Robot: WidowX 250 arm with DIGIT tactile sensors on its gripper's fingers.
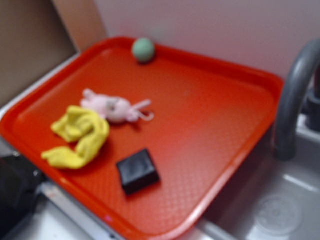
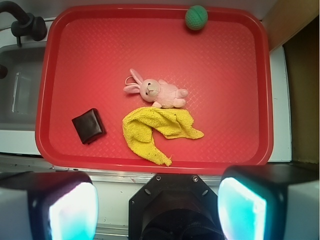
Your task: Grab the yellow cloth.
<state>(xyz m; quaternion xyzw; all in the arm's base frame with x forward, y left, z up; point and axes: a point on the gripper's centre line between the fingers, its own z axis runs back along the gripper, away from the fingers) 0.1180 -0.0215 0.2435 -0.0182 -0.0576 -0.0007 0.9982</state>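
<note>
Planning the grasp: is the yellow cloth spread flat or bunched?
Bunched. The yellow cloth lies crumpled in a curved, folded heap on the red tray, one corner trailing off.

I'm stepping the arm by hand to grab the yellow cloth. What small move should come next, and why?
Probably move forward over the tray and start descending: the open gripper sits high, near the tray's edge, while the yellow cloth lies ahead, touching the pink bunny.
</note>
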